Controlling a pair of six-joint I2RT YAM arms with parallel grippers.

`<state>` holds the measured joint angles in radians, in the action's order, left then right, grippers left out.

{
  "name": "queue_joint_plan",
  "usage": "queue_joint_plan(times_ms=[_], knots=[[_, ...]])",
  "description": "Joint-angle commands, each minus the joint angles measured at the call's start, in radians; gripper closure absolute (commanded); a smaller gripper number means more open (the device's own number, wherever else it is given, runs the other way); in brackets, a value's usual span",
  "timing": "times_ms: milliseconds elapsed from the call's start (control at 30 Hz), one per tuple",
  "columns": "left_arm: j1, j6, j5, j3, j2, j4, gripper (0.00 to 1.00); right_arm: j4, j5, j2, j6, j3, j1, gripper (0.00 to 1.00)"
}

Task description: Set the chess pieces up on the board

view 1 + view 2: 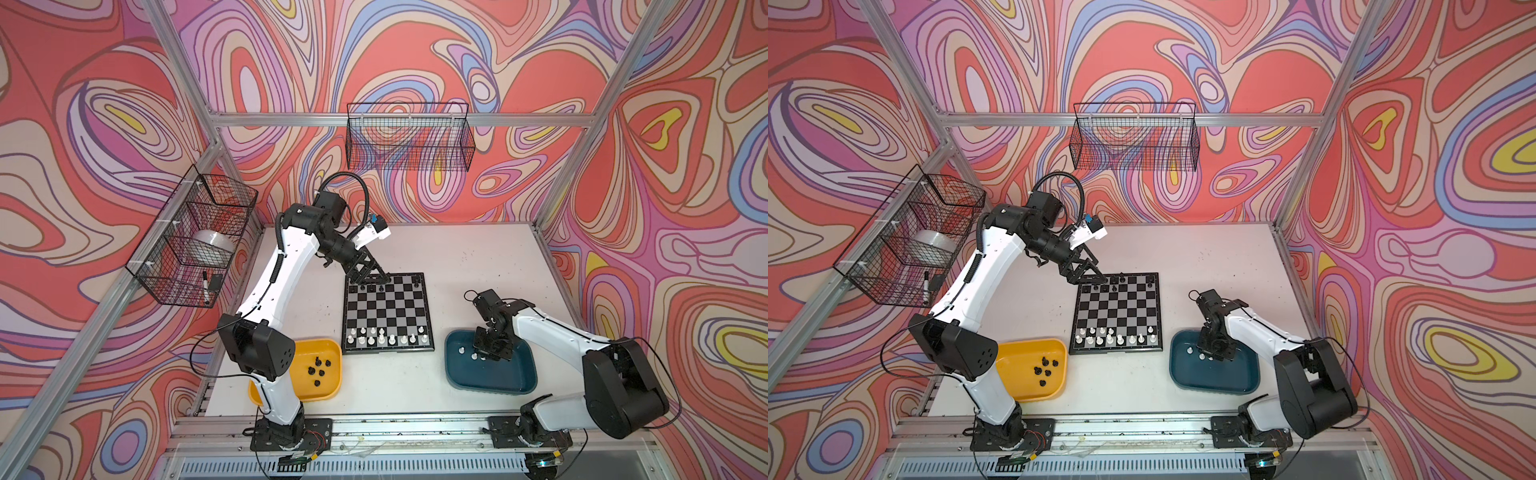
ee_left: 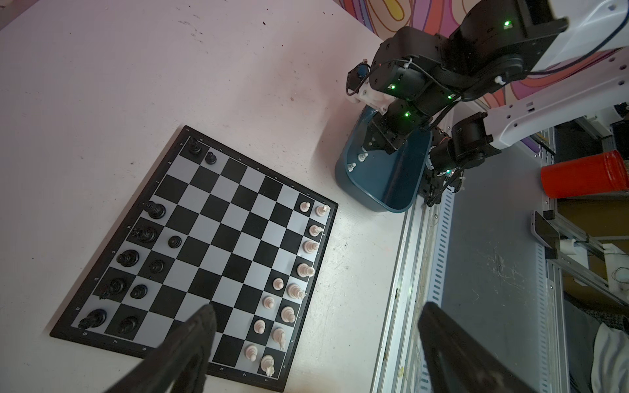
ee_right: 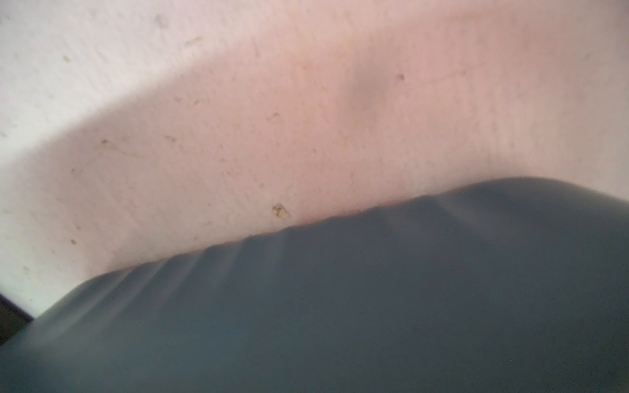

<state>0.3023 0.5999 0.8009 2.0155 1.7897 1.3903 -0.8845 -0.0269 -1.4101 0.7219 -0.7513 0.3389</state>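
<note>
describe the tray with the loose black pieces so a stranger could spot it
Find the chessboard in the middle of the white table; the yellow tray lies just off its near left corner. Unlike the teal tray on the right, which holds white pieces, it holds a small cluster of black pieces.

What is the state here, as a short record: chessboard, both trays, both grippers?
board: flat black-and-silver checked chessboard, partly set
white side: white plastic chessmen on the rows nearest the robot, with gaps
black side: black plastic chessmen on the far rows, with gaps
yellow plastic tray: about five loose black pieces
teal plastic tray: at least two white pieces
left gripper: open, empty, above the board's far left corner
right gripper: shut, down inside the teal tray; whether it pinches a piece is hidden
</note>
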Motion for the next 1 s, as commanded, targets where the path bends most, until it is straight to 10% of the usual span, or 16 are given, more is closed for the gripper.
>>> queue_joint_plan(times_ms=[0,967], knots=[[0.003,0.006,0.014,0.022,0.01,0.007,0.06,0.001,-0.001,0.02,-0.005,0.007,-0.004,0.91],[0.003,-0.003,0.017,0.014,0.009,-0.002,0.06,-0.132,-0.027,0.052,-0.077,-0.098,0.0,0.91]])
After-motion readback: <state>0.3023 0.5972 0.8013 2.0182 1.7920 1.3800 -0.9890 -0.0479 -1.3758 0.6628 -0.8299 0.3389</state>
